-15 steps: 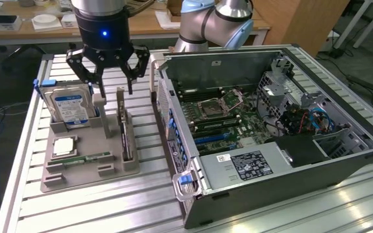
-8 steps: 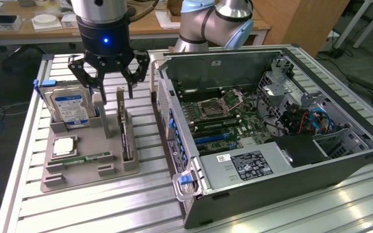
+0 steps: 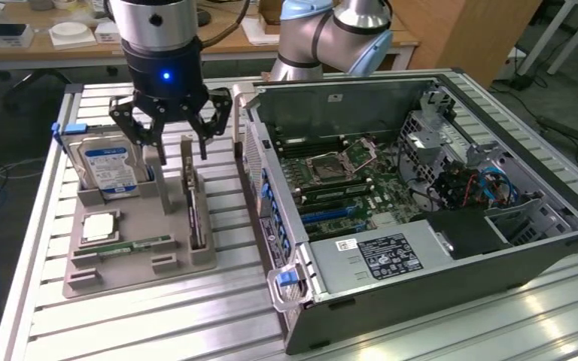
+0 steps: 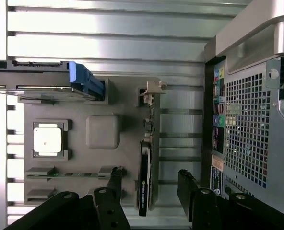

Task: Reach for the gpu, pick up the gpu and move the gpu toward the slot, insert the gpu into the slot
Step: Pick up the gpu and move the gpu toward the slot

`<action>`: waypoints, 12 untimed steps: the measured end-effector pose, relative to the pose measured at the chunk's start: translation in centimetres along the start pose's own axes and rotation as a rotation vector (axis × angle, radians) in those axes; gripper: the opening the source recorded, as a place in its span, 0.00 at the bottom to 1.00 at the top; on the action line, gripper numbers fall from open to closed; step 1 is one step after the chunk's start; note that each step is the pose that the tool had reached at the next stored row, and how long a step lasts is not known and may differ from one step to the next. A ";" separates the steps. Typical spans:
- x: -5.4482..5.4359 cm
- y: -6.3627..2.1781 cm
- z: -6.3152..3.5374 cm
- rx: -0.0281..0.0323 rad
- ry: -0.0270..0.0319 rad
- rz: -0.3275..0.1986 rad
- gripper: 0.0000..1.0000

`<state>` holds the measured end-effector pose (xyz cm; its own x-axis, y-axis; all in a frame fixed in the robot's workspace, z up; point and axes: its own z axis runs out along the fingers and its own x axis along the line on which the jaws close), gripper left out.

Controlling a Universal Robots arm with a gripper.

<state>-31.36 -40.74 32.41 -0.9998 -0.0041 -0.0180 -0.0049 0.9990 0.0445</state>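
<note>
Black fingers point(image 4: 111, 196) of the pincer point(image 4: 150, 175) stand spread wide with nothing between them but air. The gpu point(image 4: 144, 187) lies straight below that gap. Seen edge-on in the wrist view, the card is a thin dark strip standing on its long edge in a slot of the grey tray point(image 4: 127, 143), along the tray's side nearest the computer case point(image 4: 247, 134). Its metal bracket is at the end away from the fingers.

In the exterior view the pincer point(image 3: 175, 143) hangs over the far end of the gpu point(image 3: 196, 218), and I judge it apart from the card rather than touching. The card's long axis runs from the tabletop's point(image 3: 168, 316) far edge toward its near edge, parallel to the case's point(image 3: 420, 301) front wall. One finger sits on each flat face, so the closing line crosses the thin dimension. The strip sits somewhat nearer the finger on the tray's inner side than the one toward the case. A hard drive point(image 3: 108, 169) stands in the tray's far corner, well apart from the card.
</note>
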 end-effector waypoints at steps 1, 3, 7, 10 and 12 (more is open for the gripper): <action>0.0 -0.03 0.19 0.0001 0.0000 0.000 0.59; 0.0 -0.07 0.55 0.0001 0.0001 0.000 0.59; 0.0 -0.22 1.27 0.0000 0.0000 -0.001 0.59; 0.0 -0.41 1.81 0.0000 0.0000 -0.001 0.59; 0.0 -0.62 2.16 0.0001 0.0001 -0.001 0.59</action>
<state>-31.36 -41.27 30.23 -0.9998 -0.0052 -0.0179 -0.0060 0.9990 0.0444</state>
